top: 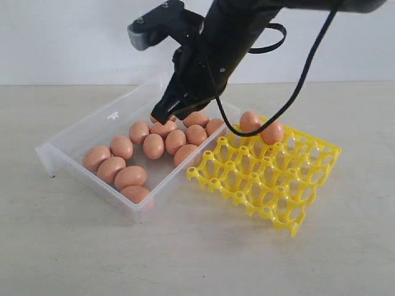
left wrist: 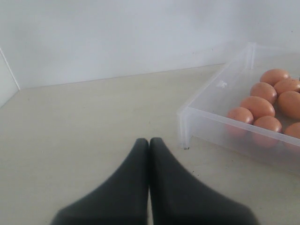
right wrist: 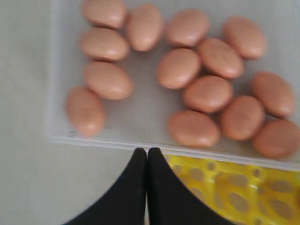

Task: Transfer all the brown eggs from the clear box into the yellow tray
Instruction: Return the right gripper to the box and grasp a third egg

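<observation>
The clear box (top: 102, 126) lies left of centre and holds several brown eggs (top: 153, 146). Beside it on the right sits the yellow tray (top: 265, 185), with two eggs (top: 250, 121) in its far cells. My right gripper (top: 162, 115) hangs over the far part of the box, shut and empty. In the right wrist view its closed tips (right wrist: 147, 151) sit above the box wall, with the eggs (right wrist: 207, 93) beyond and the tray (right wrist: 243, 187) to one side. My left gripper (left wrist: 149, 140) is shut and empty over bare table, beside the box (left wrist: 225, 136) and its eggs (left wrist: 257, 106).
The pale table (top: 185, 259) stretches around the box and tray. A white wall (top: 62, 37) stands behind. The right arm's black cable (top: 296, 92) loops down over the tray's far edge.
</observation>
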Robot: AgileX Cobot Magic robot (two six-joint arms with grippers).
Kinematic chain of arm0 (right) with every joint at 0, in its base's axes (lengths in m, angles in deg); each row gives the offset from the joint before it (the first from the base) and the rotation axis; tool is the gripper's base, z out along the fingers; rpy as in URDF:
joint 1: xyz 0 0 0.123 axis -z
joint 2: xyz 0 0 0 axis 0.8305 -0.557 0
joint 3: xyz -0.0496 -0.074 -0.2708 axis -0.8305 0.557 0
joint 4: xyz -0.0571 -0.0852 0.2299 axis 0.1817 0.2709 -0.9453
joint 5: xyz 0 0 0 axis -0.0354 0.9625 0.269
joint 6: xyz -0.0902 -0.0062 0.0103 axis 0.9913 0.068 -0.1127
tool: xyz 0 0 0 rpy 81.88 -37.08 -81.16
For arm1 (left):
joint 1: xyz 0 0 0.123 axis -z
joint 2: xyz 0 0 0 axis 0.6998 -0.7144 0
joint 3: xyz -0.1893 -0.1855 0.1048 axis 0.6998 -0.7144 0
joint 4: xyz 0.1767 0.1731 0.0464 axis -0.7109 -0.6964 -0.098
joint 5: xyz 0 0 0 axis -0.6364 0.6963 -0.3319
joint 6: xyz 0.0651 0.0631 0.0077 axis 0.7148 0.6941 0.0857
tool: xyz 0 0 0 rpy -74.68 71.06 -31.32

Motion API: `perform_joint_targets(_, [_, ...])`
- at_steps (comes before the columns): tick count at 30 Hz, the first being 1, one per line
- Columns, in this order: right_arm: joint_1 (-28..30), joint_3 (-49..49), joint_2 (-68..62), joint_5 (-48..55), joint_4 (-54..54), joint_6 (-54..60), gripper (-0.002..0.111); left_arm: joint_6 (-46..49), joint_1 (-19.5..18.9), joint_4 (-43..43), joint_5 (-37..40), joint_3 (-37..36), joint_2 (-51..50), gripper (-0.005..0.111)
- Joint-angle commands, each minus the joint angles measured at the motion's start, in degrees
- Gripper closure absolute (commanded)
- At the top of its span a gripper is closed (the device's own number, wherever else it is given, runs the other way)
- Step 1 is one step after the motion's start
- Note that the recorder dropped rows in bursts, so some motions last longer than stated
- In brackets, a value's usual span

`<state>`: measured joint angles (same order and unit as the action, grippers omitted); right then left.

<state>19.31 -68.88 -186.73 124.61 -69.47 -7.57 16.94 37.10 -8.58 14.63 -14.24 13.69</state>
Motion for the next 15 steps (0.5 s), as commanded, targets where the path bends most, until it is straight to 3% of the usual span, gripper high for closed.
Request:
perform_joint_targets(1, [1.91, -10.41, -7.15, 16.27, -14.62, 9.98, 0.109, -0.52, 0.04, 0.21, -0.40, -0.18, 0.10, 0.111])
perform_joint_targets(7, [1.08, -17.53, -15.50, 13.50, -14.30, 5.21, 0.104, -0.52, 0.04, 0.21, -0.40, -0.18, 0.10, 0.111])
perform_joint_targets(10, [0.83, -18.79, -17.58, 13.61, -14.42, 5.61, 0.085, -0.52, 0.04, 0.21, -0.40, -0.18, 0.10, 0.111])
perform_joint_targets(12, [0.83, -18.79, -18.91, 12.28, -14.44, 5.61, 0.066, -0.52, 0.04, 0.21, -0.40, -0.18, 0.10, 0.111])
perform_joint_targets(15, [0.83, -18.79, -20.69, 9.84, -14.27, 4.64, 0.051, -0.52, 0.04, 0.21, -0.40, -0.18, 0.10, 0.111])
